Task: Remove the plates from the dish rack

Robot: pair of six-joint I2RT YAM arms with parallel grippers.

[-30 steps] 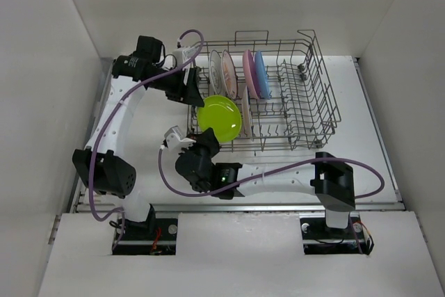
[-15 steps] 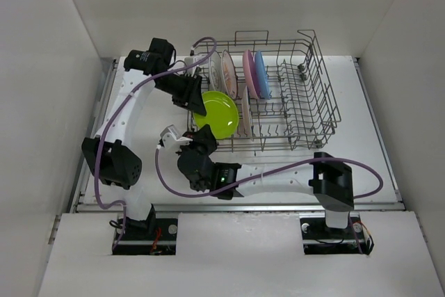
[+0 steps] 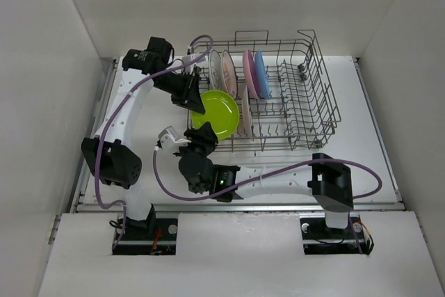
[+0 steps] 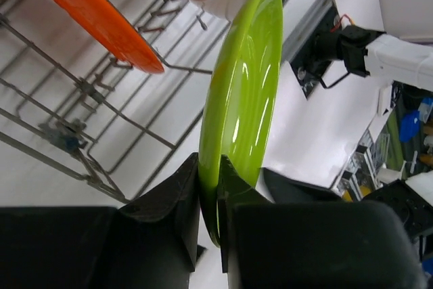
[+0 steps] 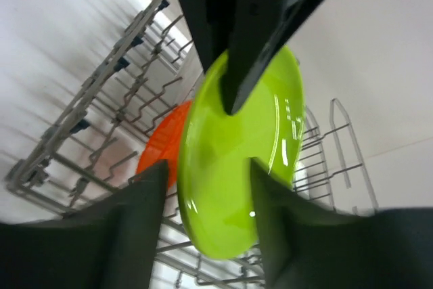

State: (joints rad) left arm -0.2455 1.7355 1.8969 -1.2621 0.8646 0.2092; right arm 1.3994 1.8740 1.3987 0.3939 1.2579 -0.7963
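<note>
Left gripper (image 4: 208, 182) is pinching the lime green plate (image 4: 245, 93) by its rim, fingers pressed onto both faces w/ the plate edge-on btw them. In the top view it reaches in from approx 10 o'clock. Right gripper (image 5: 206, 166) sits at the plate's 7 o'clock side, fingers spread wide either side of the lower rim. Can't tell if either pad touches. Reads as a handover: left arm carries the plate, right one isn't gripping.

Dish rack (image 3: 306, 113) stands on the table (image 3: 368, 151) at approx 12–1 o'clock from the arm bases. The lime plate hangs tilted over the rack's 8 o'clock corner, apparently above the tines and not slotted.

Other plates stand upright in the tine rows, which keep them apart:
- Orange plate (image 4: 95, 11) is just behind the lime one, hidden under it in the top view.
- Two white patterned plates (image 3: 221, 71), a pink plate (image 3: 248, 74) and a blue plate (image 3: 260, 73) line the rack's 11–12 o'clock side.

Rim pinch makes sense, since a flat glossy plate gives no other hold, and gripping the far rim lets it hang off the wires. Task looks barely started, w/ most plates in the rack. Next move prob. needs the plate clear of the tines and the right fingers before it swings toward bare table at 9 o'clock. Risk: the slick rim could pivot or slip in the pinch.
</note>
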